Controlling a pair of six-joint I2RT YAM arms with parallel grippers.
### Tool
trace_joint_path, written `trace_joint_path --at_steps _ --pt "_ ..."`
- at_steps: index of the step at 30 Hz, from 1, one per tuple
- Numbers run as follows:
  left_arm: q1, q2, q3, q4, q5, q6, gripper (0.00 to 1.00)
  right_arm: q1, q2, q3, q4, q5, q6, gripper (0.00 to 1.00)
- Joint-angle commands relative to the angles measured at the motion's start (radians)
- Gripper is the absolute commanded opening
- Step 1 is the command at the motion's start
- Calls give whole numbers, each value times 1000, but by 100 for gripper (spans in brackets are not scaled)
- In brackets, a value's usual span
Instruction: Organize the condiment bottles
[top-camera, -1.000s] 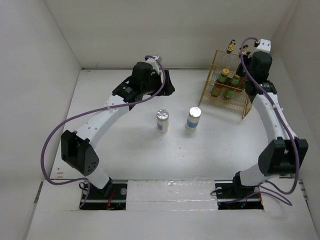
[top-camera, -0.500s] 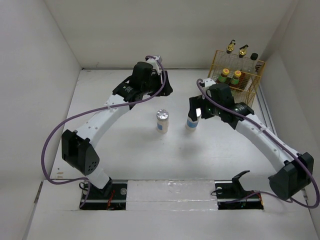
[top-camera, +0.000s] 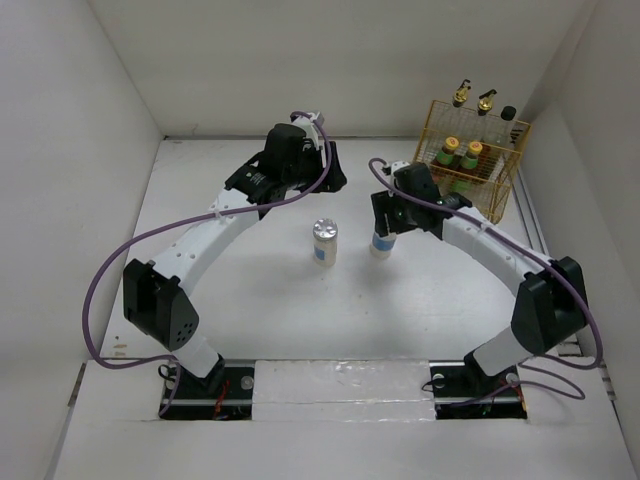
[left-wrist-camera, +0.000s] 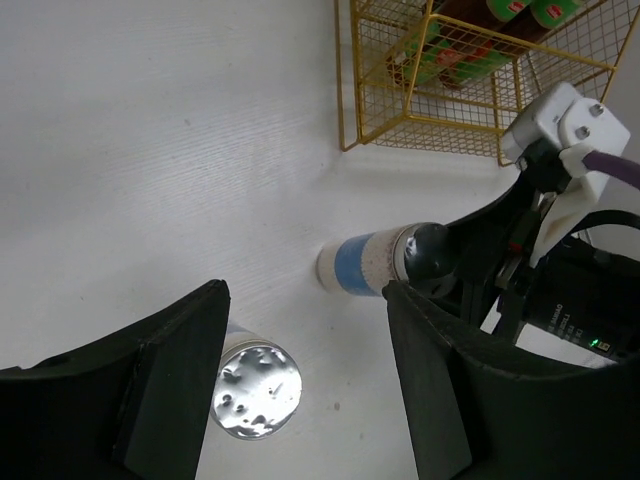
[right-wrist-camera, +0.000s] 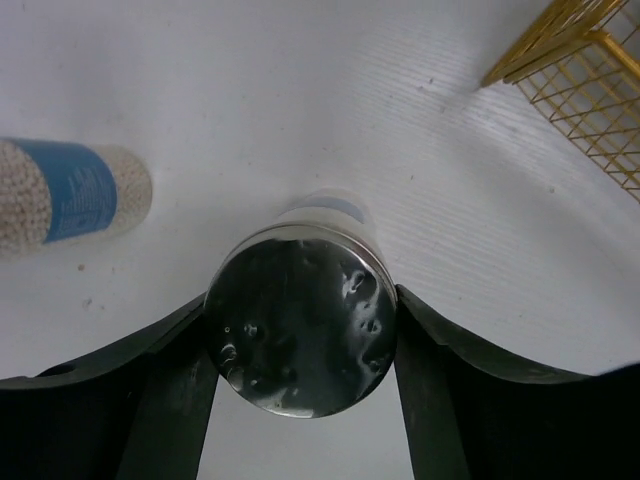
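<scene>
**Shaker to be gripped firmly and lifted straight up**

The step in hand is judged to be the pickup of the shaker (top-camera: 381, 243). It stands upright on the table (top-camera: 250, 300) directly beneath the right gripper (right-wrist-camera: 300, 297). Both fingers (right-wrist-camera: 150, 390) are seen lying against opposite sides of the silver lid, so the shaker appears to be pinched at its top.

Because the hold is taken high on a smooth lid, a firm squeeze should be confirmed before any lift. The lift is best made straight up, so that the base is neither dragged nor tipped. The rack (top-camera: 478, 198) lies beyond the gripper and to its right. It should be entered from above its rim, and the sauce bottles (top-camera: 458, 152) standing in it should be cleared.

The right arm is stretched forward and inward, with the wrist turned down so that the fingers point at the table.

The left gripper (left-wrist-camera: 302, 290) is held spread and empty, well above the table. The second shaker (left-wrist-camera: 258, 378) stands upright below it, untouched, near the tip of one finger in the wrist view.
</scene>
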Motion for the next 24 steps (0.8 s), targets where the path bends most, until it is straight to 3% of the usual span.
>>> trace_joint_path --at_steps 1,6,11,16,24 --pt "1 -59 2 14 -17 10 60 -2 -22 98 46 57 -9 42" --pt "1 -59 -9 14 -17 0 60 -37 -157 250 -9 70 -18 36" --pt "1 -48 2 14 -17 0 60 -189 -146 365 -42 -93 -18 35" --pt "10 -39 11 14 -17 0 60 -309 -103 416 -22 -114 -18 34" --pt "10 -39 31 5 -27 0 60 -387 -34 442 12 -151 -18 33"
